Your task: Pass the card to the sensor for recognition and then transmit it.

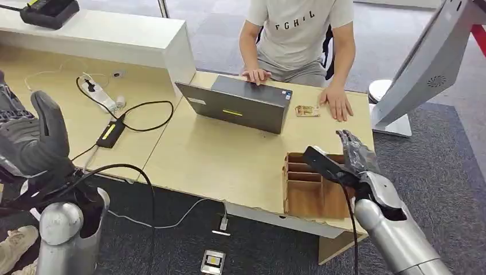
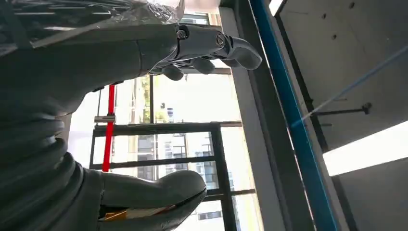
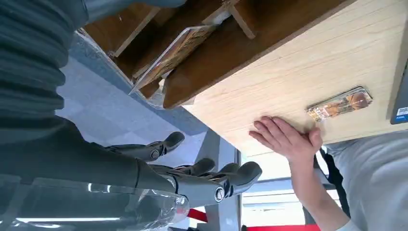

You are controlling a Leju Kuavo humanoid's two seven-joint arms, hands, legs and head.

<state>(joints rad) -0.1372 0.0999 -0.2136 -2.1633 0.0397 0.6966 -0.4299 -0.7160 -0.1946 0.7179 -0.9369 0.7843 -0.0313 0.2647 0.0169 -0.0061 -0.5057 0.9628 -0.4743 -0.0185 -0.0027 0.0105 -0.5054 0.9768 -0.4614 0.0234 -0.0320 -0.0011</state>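
Dark fingers (image 3: 226, 179) of the right hand (image 1: 351, 160) are spread and hold nothing, hovering at the outer edge of the wooden card holder (image 1: 312, 186), probably poised to reach into its slots. Left hand (image 1: 34, 146) is raised off the desk, fingers apart and empty too. One clear-sleeved card (image 3: 169, 54) stands in the holder; another card (image 1: 308, 110) lies flat beside the laptop (image 1: 240, 103), just next to the seated person's hand (image 1: 337, 103). That person's shirt reads roughly "FCHIL".
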